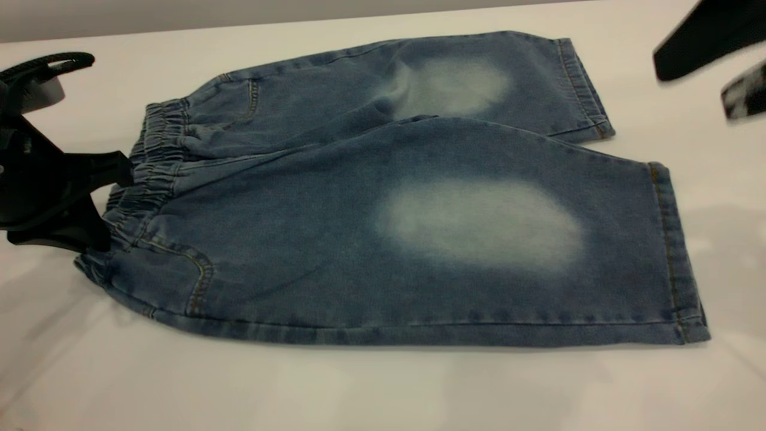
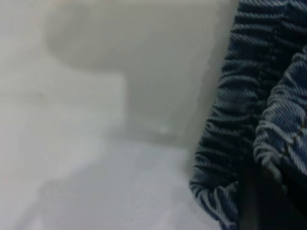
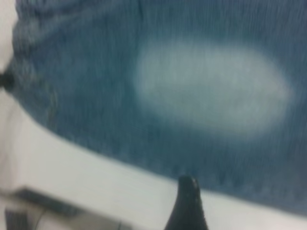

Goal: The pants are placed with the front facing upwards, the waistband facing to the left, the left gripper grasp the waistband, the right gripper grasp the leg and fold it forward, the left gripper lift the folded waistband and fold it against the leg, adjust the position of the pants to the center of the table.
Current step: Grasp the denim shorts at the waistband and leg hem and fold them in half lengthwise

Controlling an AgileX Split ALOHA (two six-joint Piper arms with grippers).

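Pants (image 1: 389,239) lie flat on the surface (image 1: 383,389); left gripper (image 1: 105,206) reaches the waistband (image 1: 149,173), fingers closed on it. A shallow bite could slip; right gripper (image 1: 706,66) hovers far right, fingers part open.

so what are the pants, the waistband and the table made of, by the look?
The pants: blue denim, by the look; matte woven twill grain, pale faded ovals, orange-brown seams.
The waistband: same denim, gathered into tight ruffles, so probably elastic inside; the left gripper is at it.
The table: smooth plain white top with a soft sheen; laminate or painted board, cannot tell which.
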